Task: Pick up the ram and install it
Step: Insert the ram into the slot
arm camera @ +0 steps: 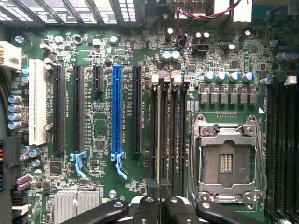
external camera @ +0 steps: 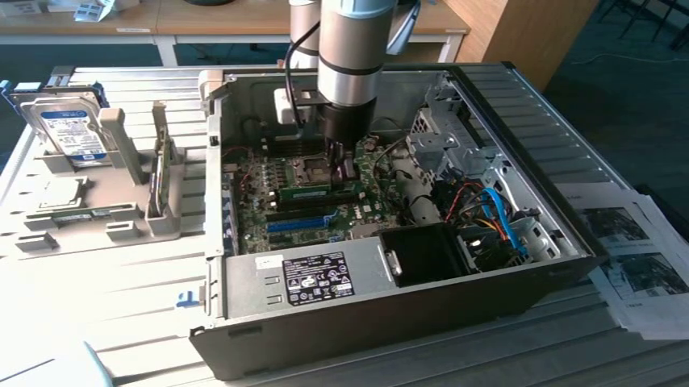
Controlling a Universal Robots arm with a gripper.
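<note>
The ram is a thin green stick lying along the memory slots of the motherboard inside the open computer case. My gripper reaches straight down into the case and sits right on top of the stick. From the wrist, the ram appears edge-on as a thin pale line among the dark memory slots. My gripper is shut on its near end, one black finger on each side. Whether the stick is fully seated in its slot cannot be told.
An empty processor socket lies beside the memory slots and a bright-blue slot on the other side. A grey tray at the exterior view's left holds a hard drive and a processor chip. Printed papers lie at the right.
</note>
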